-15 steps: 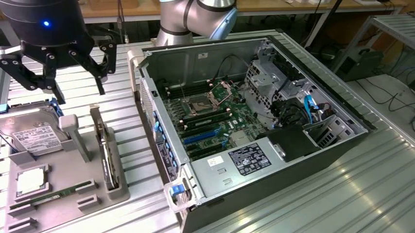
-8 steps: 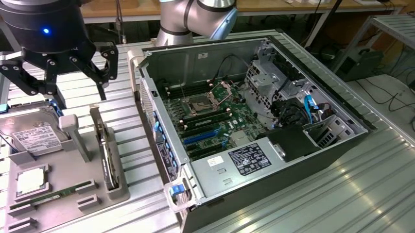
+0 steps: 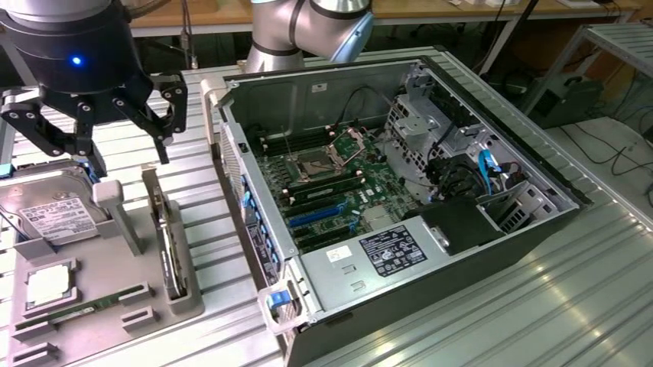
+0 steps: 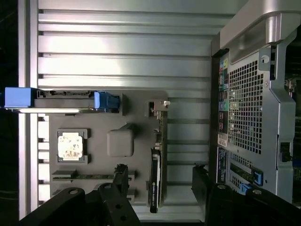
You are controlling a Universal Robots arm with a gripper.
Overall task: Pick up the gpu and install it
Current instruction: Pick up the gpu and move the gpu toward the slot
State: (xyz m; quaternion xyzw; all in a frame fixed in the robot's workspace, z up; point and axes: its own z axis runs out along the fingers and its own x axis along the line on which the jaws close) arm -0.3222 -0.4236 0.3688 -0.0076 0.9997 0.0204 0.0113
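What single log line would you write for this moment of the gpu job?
gripper: open, empty, above holder | gpu: on edge in holder slot, ungrasped | case: open, no gpu installed

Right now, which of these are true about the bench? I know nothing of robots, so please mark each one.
1. The black robot gripper holds the thin flat gpu card. False: it is open and empty, above the holder.
2. The gpu card stands on edge in the grey plastic holder. True.
3. The black-and-silver metal computer case is closed. False: it is open, showing the green motherboard.
4. The silver white-labelled hard drive rests on the holder. True.
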